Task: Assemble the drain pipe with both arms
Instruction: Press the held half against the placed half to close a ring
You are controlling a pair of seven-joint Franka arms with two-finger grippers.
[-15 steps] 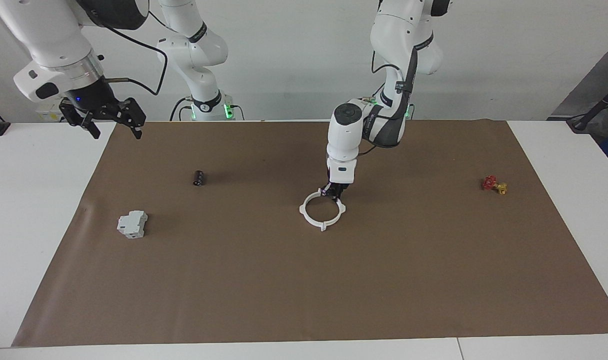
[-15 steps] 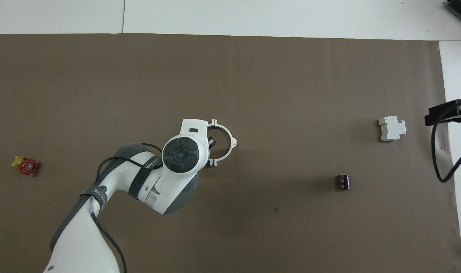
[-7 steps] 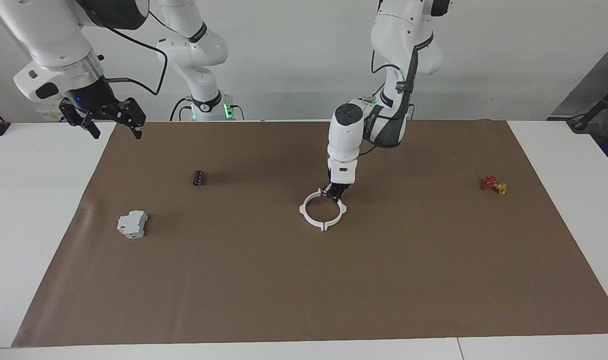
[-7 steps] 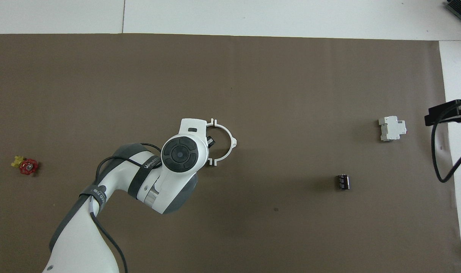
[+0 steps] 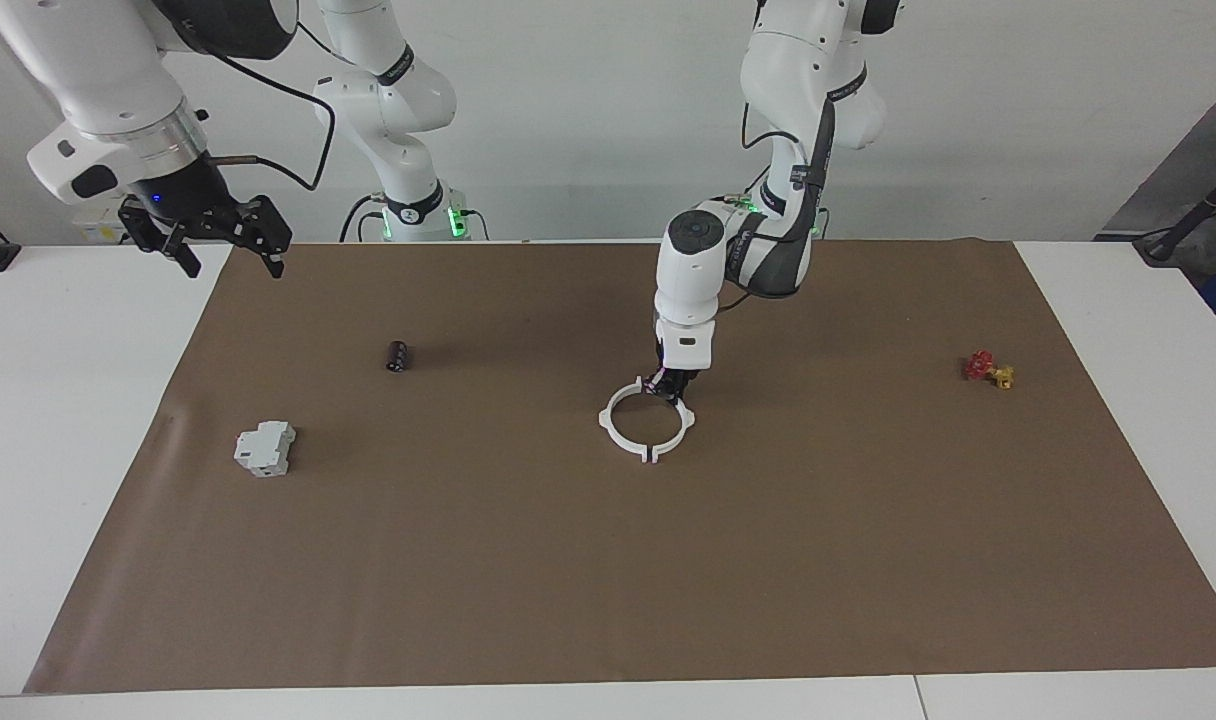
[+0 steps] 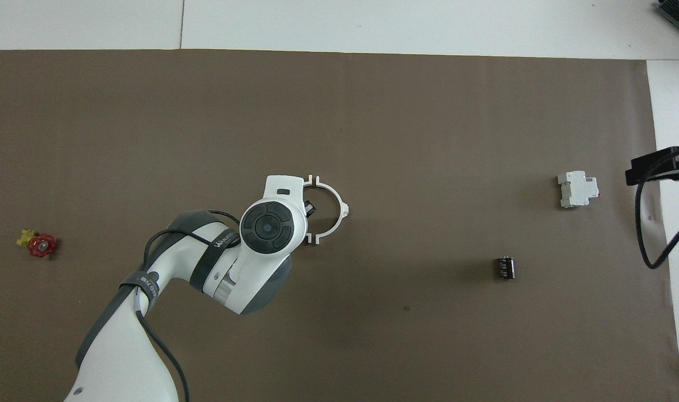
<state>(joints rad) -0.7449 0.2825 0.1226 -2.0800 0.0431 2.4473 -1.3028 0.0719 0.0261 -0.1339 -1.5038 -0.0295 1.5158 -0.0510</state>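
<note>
The drain pipe (image 5: 620, 433) is a thin white ring with small tabs, lying flat near the middle of the brown mat. It also shows in the overhead view (image 6: 338, 200), partly hidden under the left arm's wrist. My left gripper (image 5: 666, 385) points straight down at the ring's rim on the side nearer the robots. It is shut on that rim, with one black finger (image 6: 310, 209) inside the ring. My right gripper (image 5: 230, 262) is open and empty, held up over the mat's edge at the right arm's end; the right arm waits. Only its edge (image 6: 649, 167) shows in the overhead view.
A grey-white boxy block (image 5: 265, 448) and a small black cylinder (image 5: 397, 356) lie on the mat toward the right arm's end. A small red and yellow part (image 5: 988, 369) lies toward the left arm's end. White table surrounds the brown mat (image 5: 608, 580).
The left wrist has shifted very slightly and the ring has opened a little with it; a small gap shows between the tabs on the ring's side farthest from the robots. The right arm has not moved.
</note>
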